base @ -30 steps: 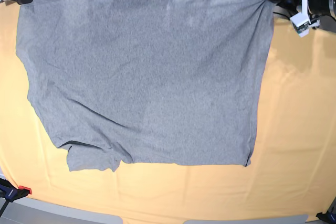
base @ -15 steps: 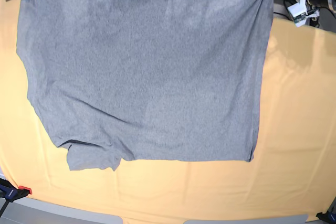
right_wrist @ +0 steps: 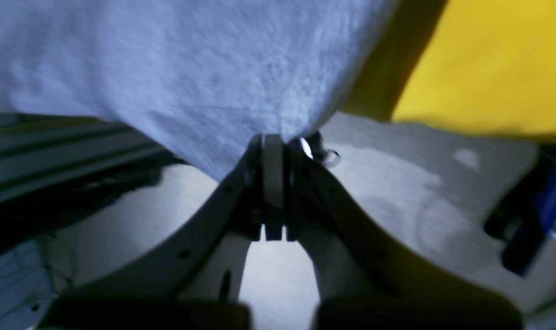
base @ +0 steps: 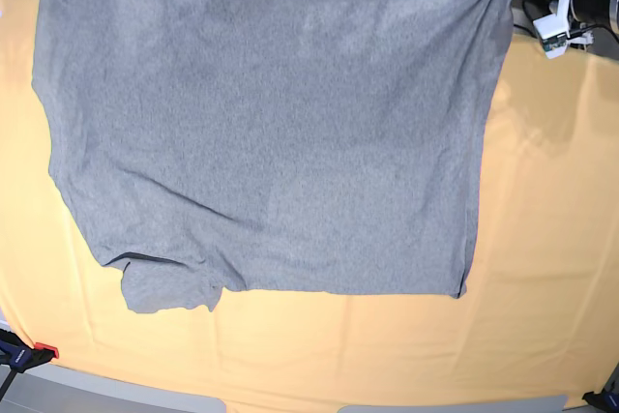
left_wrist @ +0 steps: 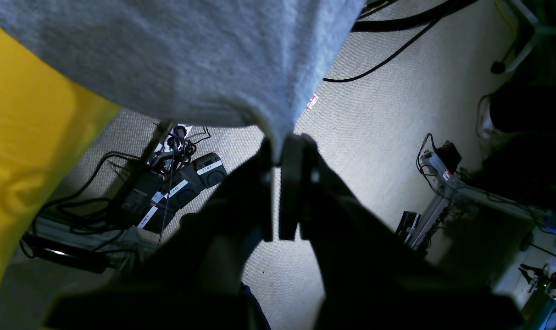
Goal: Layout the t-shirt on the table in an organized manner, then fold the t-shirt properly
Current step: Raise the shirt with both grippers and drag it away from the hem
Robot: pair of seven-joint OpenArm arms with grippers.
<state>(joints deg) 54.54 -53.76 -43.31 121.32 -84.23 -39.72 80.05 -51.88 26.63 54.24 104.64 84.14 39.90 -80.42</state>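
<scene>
We hold the t-shirt (base: 271, 123) stretched by two corners along its 12 o'clock edge, and most of the grey cloth lies spread across the counter (base: 551, 239), reaching down to about 6 o'clock. One sleeve pokes out at 7 o'clock, slightly rumpled. No lettering shows, so we judge the printed side faces down.

Our left jaws (left_wrist: 278, 151) are clamped tight on a small pinch of the shirt's corner, with the floor and cables below them, so that corner hangs past the counter's far edge. Our right jaws (right_wrist: 273, 146) are likewise closed on the other corner, the cloth bunching to a point at the tips.

The risks from here, as we judge them:
- Each grip holds only a thin pinch of fabric. A sharp pull could slip a corner free and let that side sag off the far edge.
- If we release while the corners sit beyond the counter, the top edge may droop over and drag the shirt crooked.
- Uneven pull between the two arms would skew the hem and deepen the wrinkles near the sleeve at 7 o'clock.
</scene>
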